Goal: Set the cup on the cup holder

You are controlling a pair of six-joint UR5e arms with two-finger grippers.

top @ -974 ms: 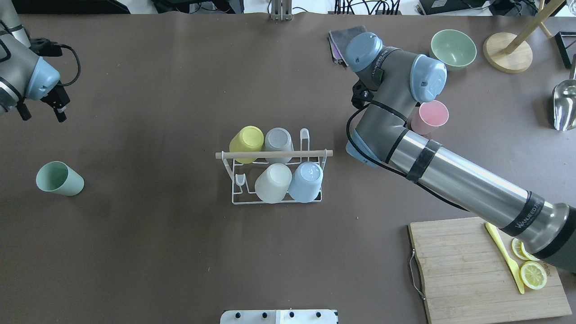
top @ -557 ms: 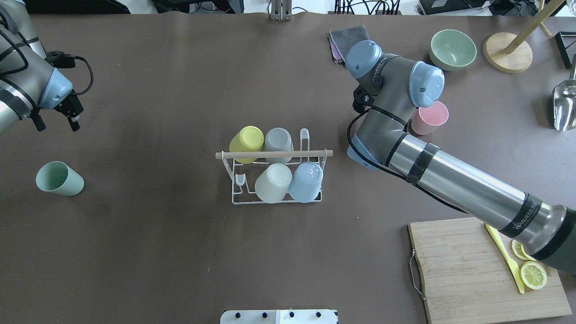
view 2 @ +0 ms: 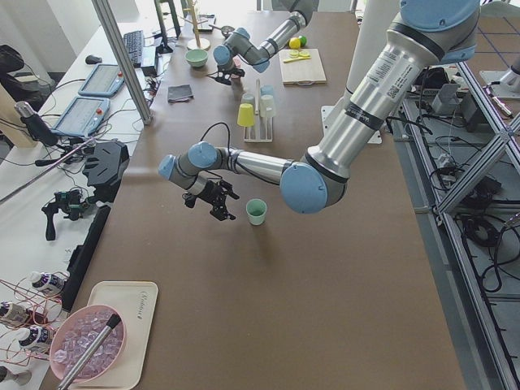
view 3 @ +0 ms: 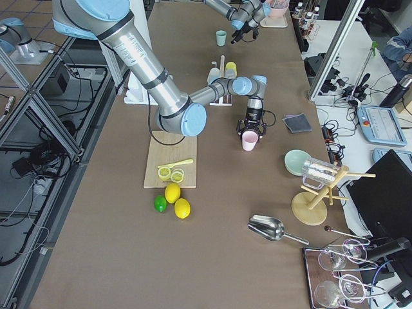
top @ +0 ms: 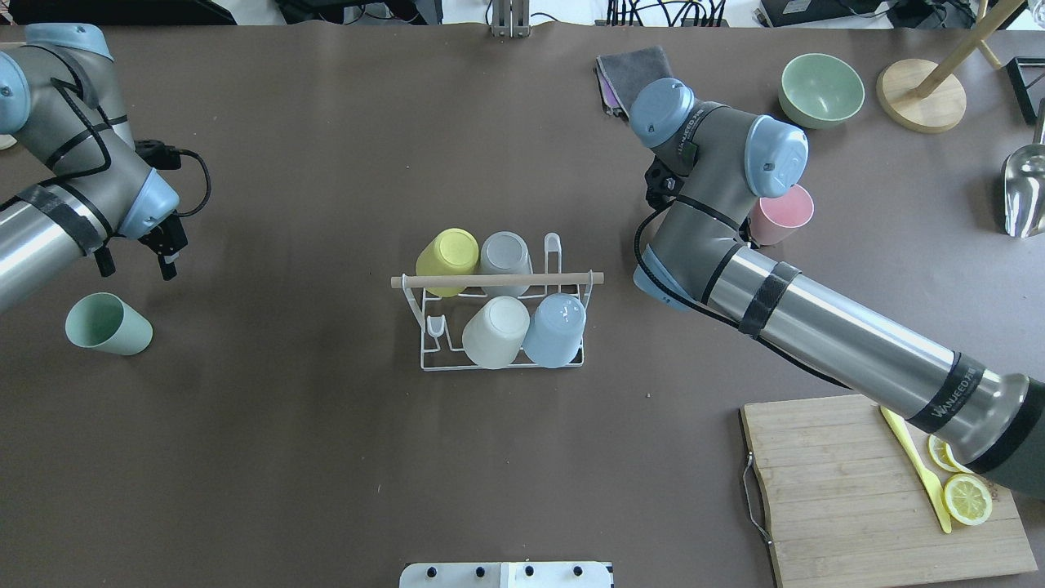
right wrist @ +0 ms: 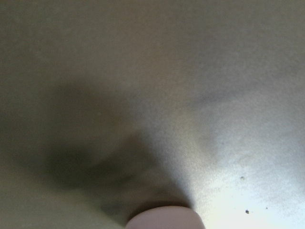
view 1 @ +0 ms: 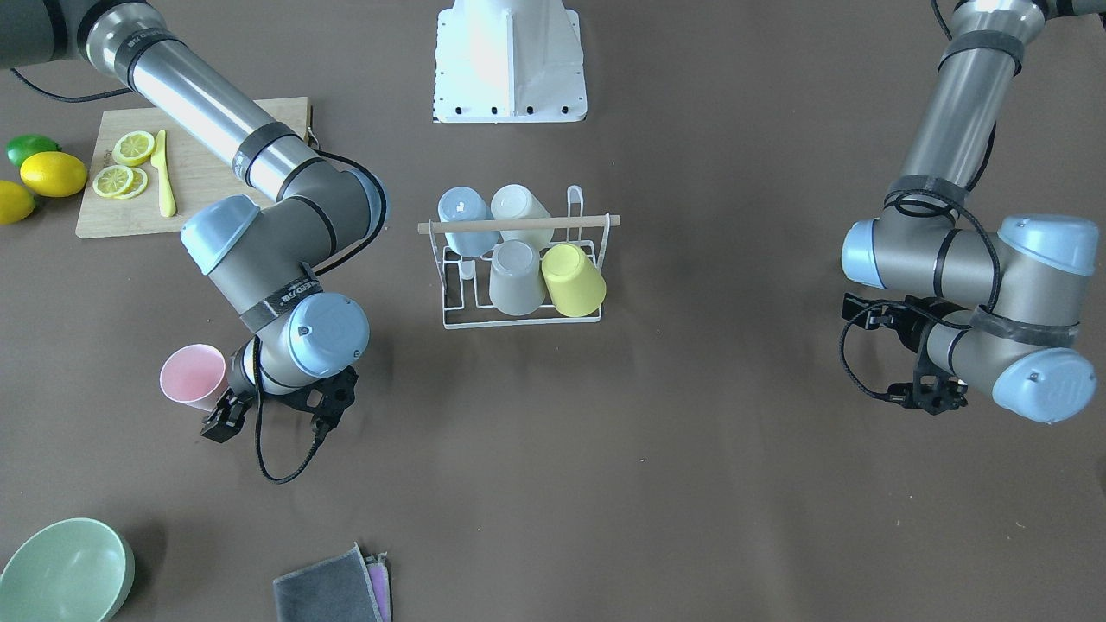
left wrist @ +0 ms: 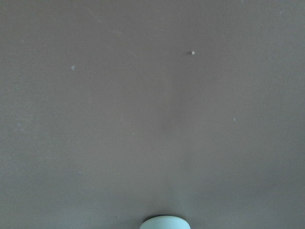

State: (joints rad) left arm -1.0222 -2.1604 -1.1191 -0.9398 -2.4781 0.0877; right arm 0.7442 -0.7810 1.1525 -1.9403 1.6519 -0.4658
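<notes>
Brown-covered table (top: 286, 457): cup holder (top: 498, 280) at centre with four upturned cups, green cup (top: 108, 324) standing apart near left gripper (top: 136, 263), fingers spread and empty; pink cup (top: 790, 211) right beside right gripper (view 3: 250, 132), fingers open; cutting board (top: 849, 490) at table corner.

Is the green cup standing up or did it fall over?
Standing up. In the exterior left view the green cup rests on its base on the table, with its open mouth facing up.
</notes>
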